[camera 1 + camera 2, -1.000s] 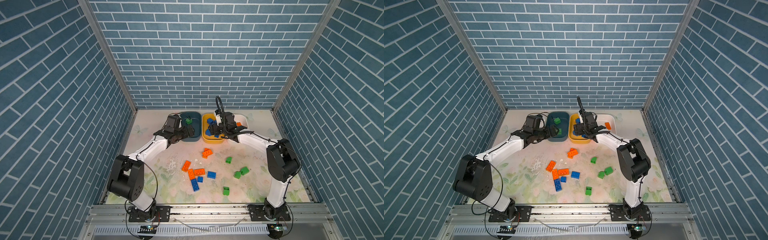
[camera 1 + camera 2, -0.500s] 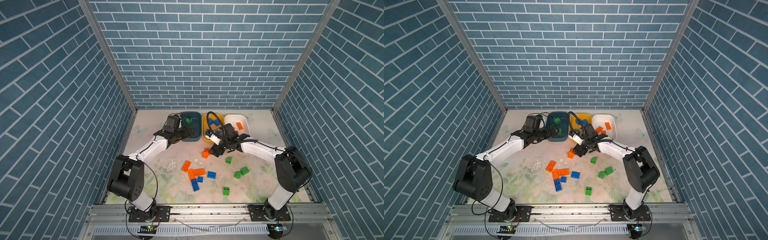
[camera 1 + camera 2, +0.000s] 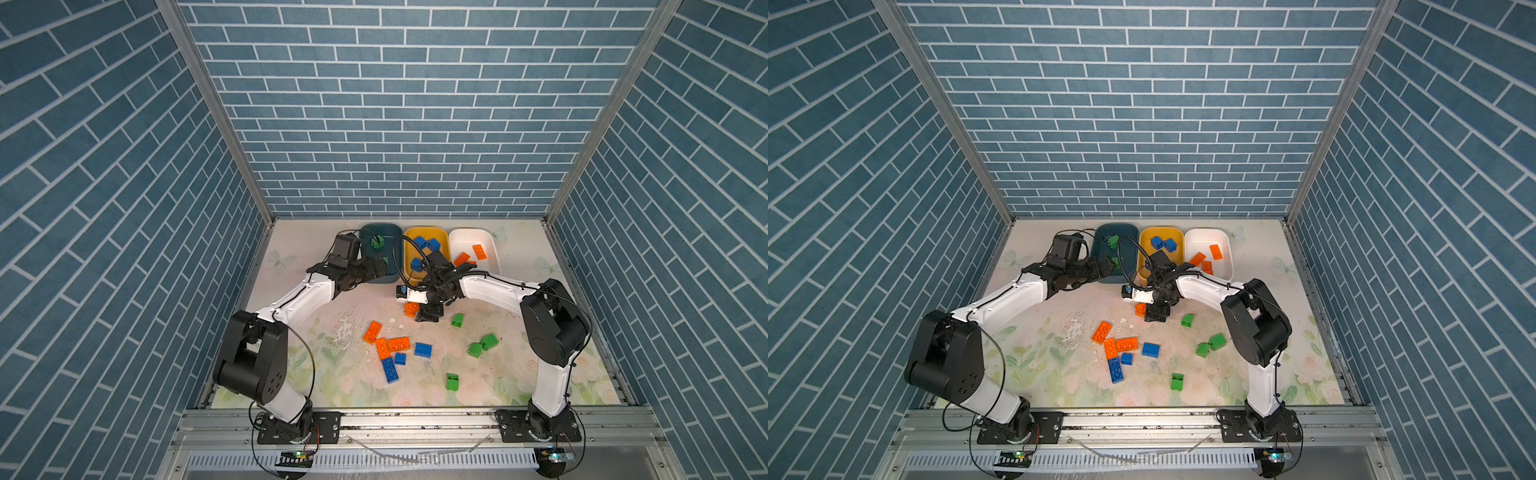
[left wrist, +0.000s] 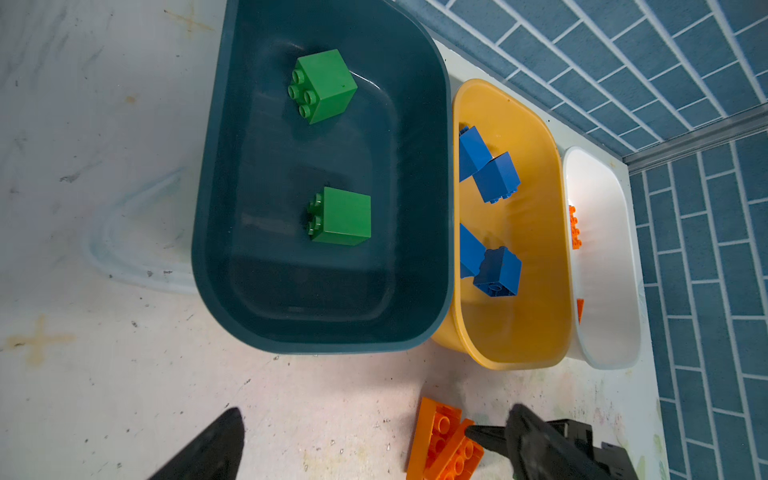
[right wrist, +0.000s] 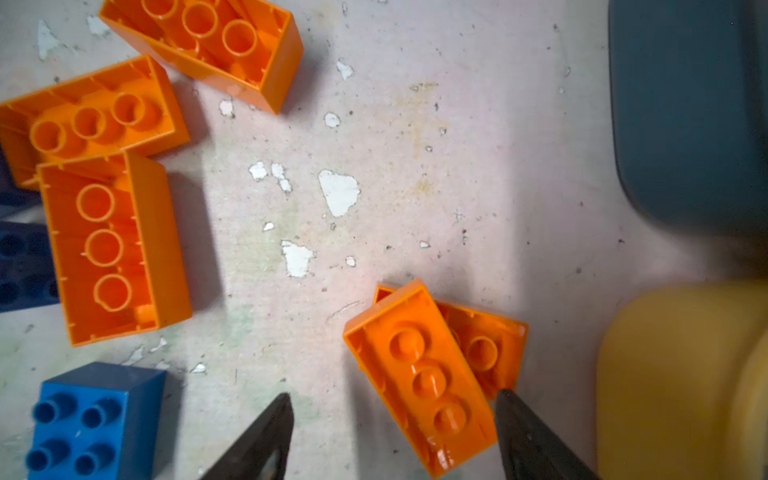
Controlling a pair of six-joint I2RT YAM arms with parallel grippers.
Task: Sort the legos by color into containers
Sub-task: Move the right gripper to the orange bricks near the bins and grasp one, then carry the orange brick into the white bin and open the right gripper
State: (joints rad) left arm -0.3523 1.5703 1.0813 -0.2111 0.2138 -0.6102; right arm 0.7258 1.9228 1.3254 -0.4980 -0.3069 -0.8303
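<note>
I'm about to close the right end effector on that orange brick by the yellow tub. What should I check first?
1. Right end effector straddles the upper orange brick, jaws apart: ok.
2. Brick lying free: not ok; it leans on a second orange brick.
3. Finger nearest that second brick clears it: cannot tell.
4. White tub holds only orange, with room: ok.
5. Left end effector open at the teal tub, clear of the pick: ok.

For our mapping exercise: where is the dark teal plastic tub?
The dark teal plastic tub sits at the back in both top views, left of the yellow plastic tub.
</note>
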